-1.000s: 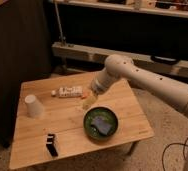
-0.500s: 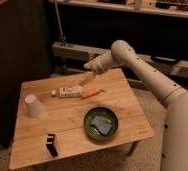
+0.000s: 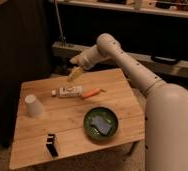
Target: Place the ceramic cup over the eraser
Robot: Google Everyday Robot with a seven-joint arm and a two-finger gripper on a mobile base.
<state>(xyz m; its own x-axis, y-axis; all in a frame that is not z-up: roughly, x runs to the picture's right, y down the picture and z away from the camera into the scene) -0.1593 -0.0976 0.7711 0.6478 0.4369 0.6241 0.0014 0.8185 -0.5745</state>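
Moved since before: the gripper (image 3: 74, 76) has come up a little from well above the middle of the table (image 3: 77, 137) and pulled back to the far edge, then slid a touch left. Nothing on the table has shifted.
Fingers: yellowish, hanging downward, spread apart with nothing in them.
Gripper spot: in the air over the back edge of the table, above the white box (image 3: 68, 92) and not touching it.
Arm: the white arm (image 3: 132, 67) reaches in from the right. Its lower part runs into a big white body that's cut off by the right and bottom edges.
Hard to make out: which end of the cup is open. The little orange thing (image 3: 91, 93) just right of the box is a carrot.
Bowl: the green bowl (image 3: 101, 122) sits front right with a blue-grey pad (image 3: 102, 125) lying inside it.
Cup: the white cup (image 3: 32, 105) stands near the left edge of the table, long axis straight up, well apart from the gripper.
Eraser: the black eraser (image 3: 51, 145) lies near the front edge, below and a bit right of the cup, not touching it. Its long axis runs roughly front to back, with a pale strip on the upper left side.
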